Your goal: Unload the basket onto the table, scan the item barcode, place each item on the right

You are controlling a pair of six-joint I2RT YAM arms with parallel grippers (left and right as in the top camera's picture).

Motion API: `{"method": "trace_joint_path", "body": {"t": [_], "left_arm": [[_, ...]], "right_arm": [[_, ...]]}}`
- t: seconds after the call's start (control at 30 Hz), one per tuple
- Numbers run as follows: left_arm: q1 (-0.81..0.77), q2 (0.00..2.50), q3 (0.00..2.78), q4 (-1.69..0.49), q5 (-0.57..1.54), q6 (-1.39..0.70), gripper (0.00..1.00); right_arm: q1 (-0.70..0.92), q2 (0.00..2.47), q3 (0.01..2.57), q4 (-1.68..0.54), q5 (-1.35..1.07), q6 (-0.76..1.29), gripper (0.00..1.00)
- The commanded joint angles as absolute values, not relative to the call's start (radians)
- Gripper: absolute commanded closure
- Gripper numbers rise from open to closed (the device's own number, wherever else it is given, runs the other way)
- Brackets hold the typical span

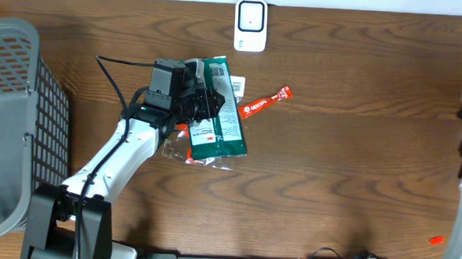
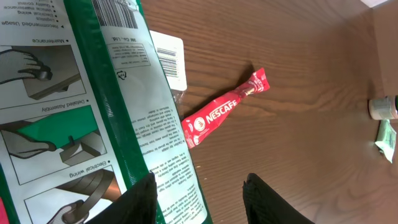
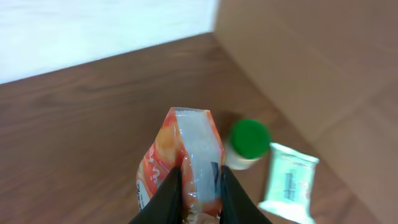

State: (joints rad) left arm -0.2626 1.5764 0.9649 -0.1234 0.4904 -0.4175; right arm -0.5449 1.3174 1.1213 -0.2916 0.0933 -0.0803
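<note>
Overhead: the green packet (image 1: 227,135) lies on the wooden table (image 1: 354,174) below the white scanner (image 1: 251,25), with the left gripper (image 1: 210,105) over it

Left wrist: the jaws stand spread beside the packet, which reads "Detailed Assembly" and "Electrical wiring"; a red NESCAFÉ stick (image 2: 217,115) lies near

Right wrist: the right gripper (image 3: 199,186) pinches an orange-and-white pouch (image 3: 189,140)

I read "NESCAFE" in white capitals along the red sachet (image 2: 214,118). The green package (image 2: 93,124) carries white panels headed "Recommended Usage", "Maintenance", "Detailed Assembly" and "Electrical wiring", plus a barcode at its top edge and a small triangular sign. A white label (image 2: 169,59) just beside it bears another barcode, its digits too small for me. The orange packet (image 3: 186,143) gives me nothing legible.
</note>
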Motion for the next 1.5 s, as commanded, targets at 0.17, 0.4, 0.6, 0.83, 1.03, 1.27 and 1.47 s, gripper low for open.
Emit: {"method": "trace_joint_path", "body": {"t": [0.17,0.4,0.6,0.83,1.03,1.27,1.47], "left_arm": [[-0.261,1.575,0.965,-0.122,0.484,-0.400,0.55],[-0.261,1.575,0.965,-0.122,0.484,-0.401,0.55],[-0.261,1.575,0.965,-0.123,0.485,-0.406,0.55],[-0.261,1.575,0.965,-0.122,0.484,-0.427,0.55],[-0.261,1.575,0.965,-0.122,0.477,-0.427,0.54],[-0.261,1.575,0.965,-0.123,0.477,-0.427,0.54],[-0.261,1.575,0.965,-0.123,0.477,-0.427,0.54]], "right_arm": [[-0.769,1.348,1.124,-0.236,0.134,-0.083,0.99],[-0.892,1.439,1.124,-0.152,0.130,-0.083,0.99],[-0.885,1.589,1.126,-0.048,0.117,0.016,0.99],[-0.849,1.729,1.135,0.039,0.026,0.075,0.98],[-0.824,1.829,1.141,0.031,0.025,0.079,0.99],[-0.805,1.870,1.141,0.029,0.017,0.101,0.97],[-0.801,1.857,1.144,0.007,0.017,0.101,0.60]]}}
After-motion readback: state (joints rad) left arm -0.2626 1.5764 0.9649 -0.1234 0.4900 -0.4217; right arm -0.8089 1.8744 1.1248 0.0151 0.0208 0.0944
